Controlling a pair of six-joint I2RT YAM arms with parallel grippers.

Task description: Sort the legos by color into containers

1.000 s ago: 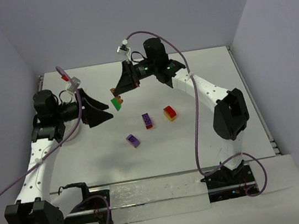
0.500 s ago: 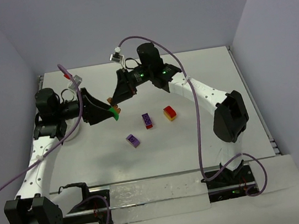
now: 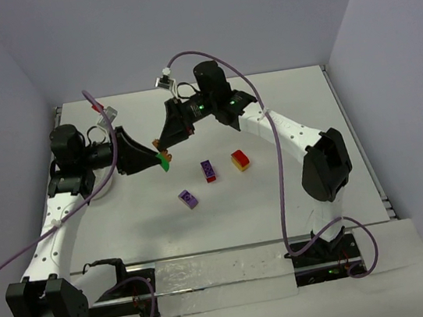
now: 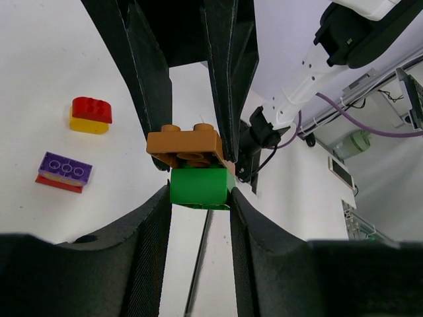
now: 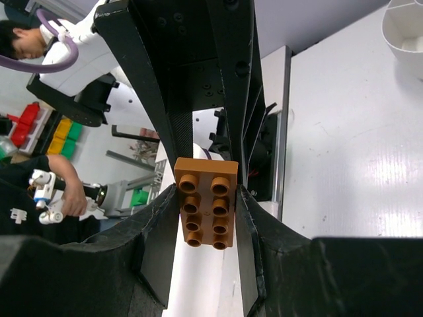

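White tabletop, grey-lilac walls on 3 sides. Far L: white tub [image 5: 400,47] stands on table by L arm, which partly hides it in top view. L gripper [image 4: 198,191] is closed narrow on green brick [image 4: 199,187], held off the table. Orange brick [image 5: 206,211] touches green brick's top face and is clamped between R gripper [image 5: 206,198] fingers; grippers meet tip to tip. Further R, loose on table and apart from each other: purple brick [image 3: 189,199], purple-on-red stack [image 3: 208,171], red-and-yellow brick [image 3: 240,160].
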